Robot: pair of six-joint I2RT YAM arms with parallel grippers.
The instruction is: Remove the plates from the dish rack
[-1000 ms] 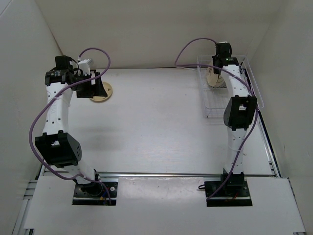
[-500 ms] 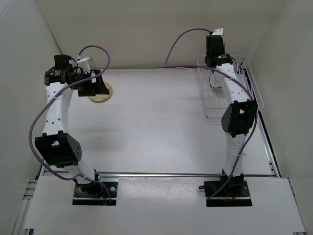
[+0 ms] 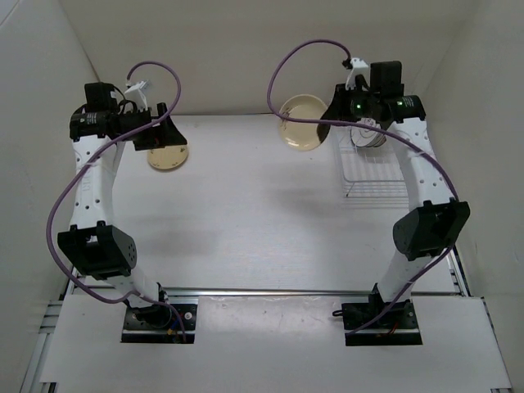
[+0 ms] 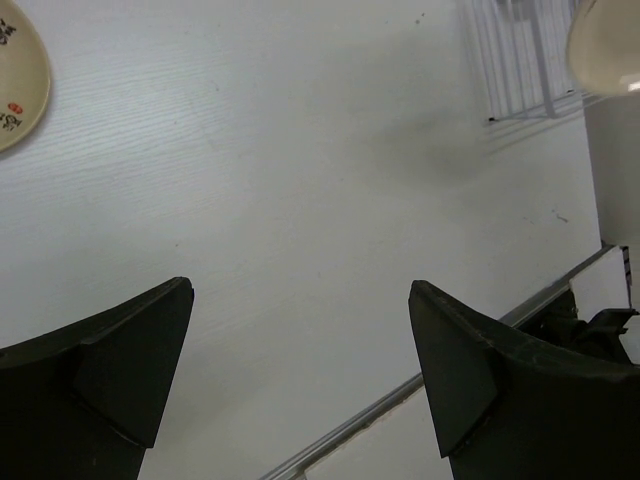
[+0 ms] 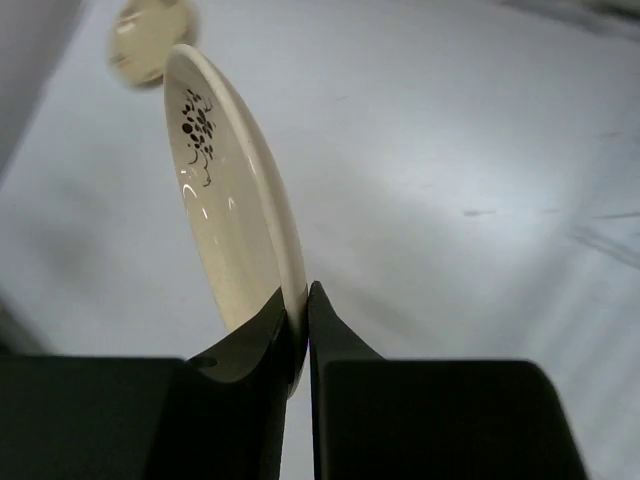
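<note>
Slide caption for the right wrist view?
Right tool pinches the rim of a cream plate, edge-on above the table; another plate lies beyond.

Table plate (image 4: 15, 85): cut by frame edge, ahead-left of my left gripper (image 4: 300, 380); from the right wrist I get only a blur beyond the held plate (image 5: 235, 200). Rack plate (image 3: 372, 137): mostly hidden behind right arm (image 3: 417, 162).

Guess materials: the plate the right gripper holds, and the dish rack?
Held plate: cream, glossy, with sharp highlights on its face; likely glazed ceramic, possibly melamine. Dish rack: thin white bars, probably coated metal wire; plastic not excluded.
</note>
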